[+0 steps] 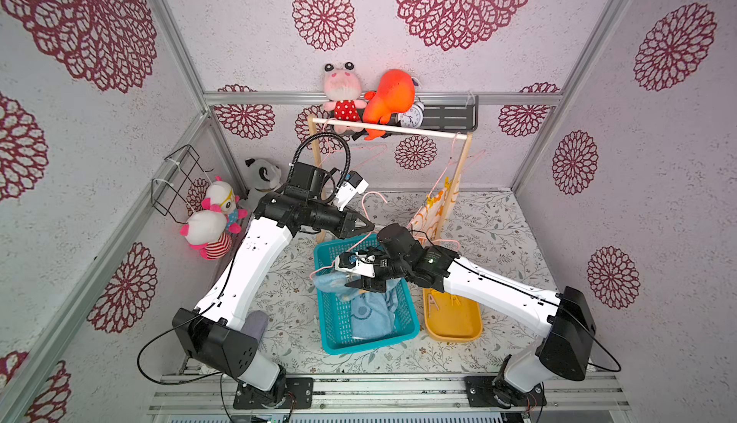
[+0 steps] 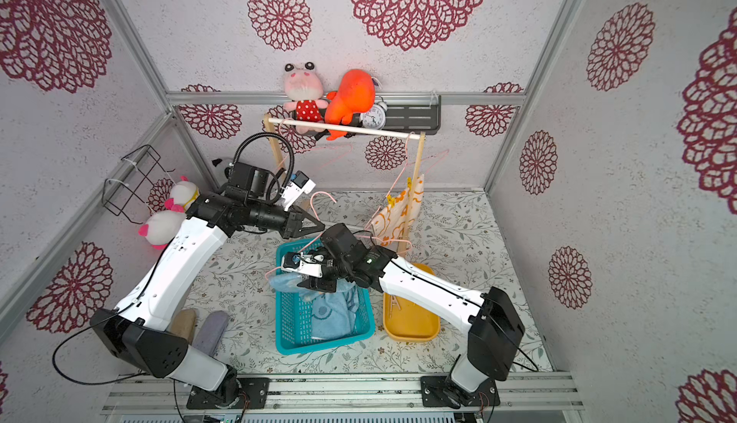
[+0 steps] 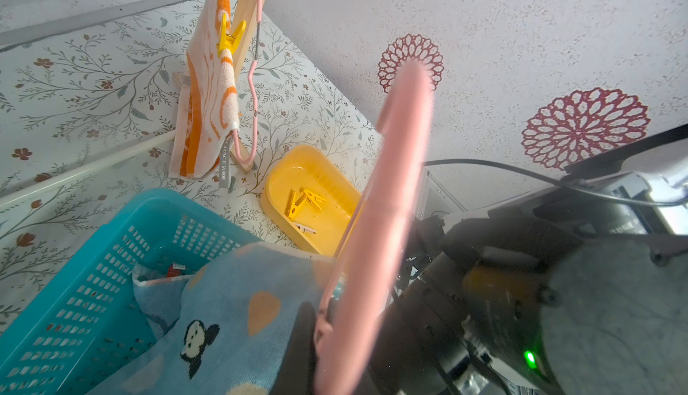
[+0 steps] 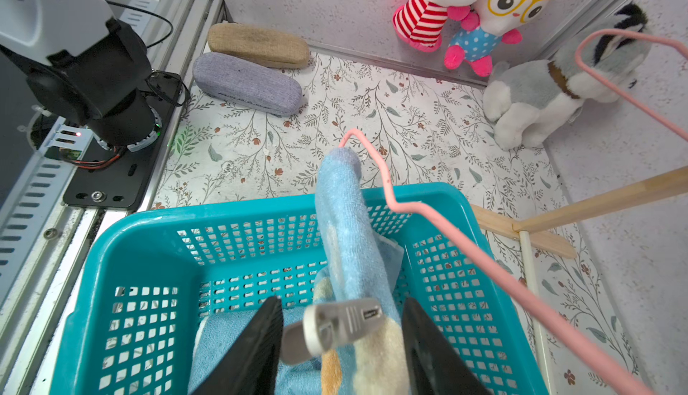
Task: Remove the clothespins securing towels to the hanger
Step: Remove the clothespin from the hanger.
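Blue towels (image 1: 369, 315) in teal basket (image 1: 330, 346); clothespins (image 1: 433, 304) in yellow tray (image 1: 454, 336)

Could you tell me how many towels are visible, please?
3: white towel hanging at the rack; blue towel draped on the pink hanger; second blue towel inside the basket. More could lie beneath.

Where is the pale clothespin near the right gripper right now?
In the right wrist view, the pale clothespin sits between the right gripper's open fingers, against the blue towel above the teal basket.
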Controlling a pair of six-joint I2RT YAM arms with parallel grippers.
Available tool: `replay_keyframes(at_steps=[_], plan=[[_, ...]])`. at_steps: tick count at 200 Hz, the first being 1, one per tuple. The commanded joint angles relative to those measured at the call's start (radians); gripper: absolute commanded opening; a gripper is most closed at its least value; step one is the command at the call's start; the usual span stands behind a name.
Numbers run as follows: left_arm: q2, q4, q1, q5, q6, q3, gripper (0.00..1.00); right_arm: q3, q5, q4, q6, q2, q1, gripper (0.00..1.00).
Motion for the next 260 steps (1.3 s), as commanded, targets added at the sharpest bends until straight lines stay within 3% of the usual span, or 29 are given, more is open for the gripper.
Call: replay_keyframes(at_steps=[1, 136, 260], plan=[[0.010, -0.008, -0.008, 0.026, 0.025, 0.029, 0.00, -0.005, -0.024, -0.009, -0.012, -0.059, -0.008, 0.54], [0.011, -0.019, -0.007, 0.023, 0.034, 0.035, 0.00, -0.035, -0.020, -0.018, -0.014, -0.092, 0.000, 0.56], [0.036, -0.012, 0.001, 0.039, 0.027, 0.041, 0.00, -0.081, 0.107, 0.054, -0.011, -0.093, 0.048, 0.56]])
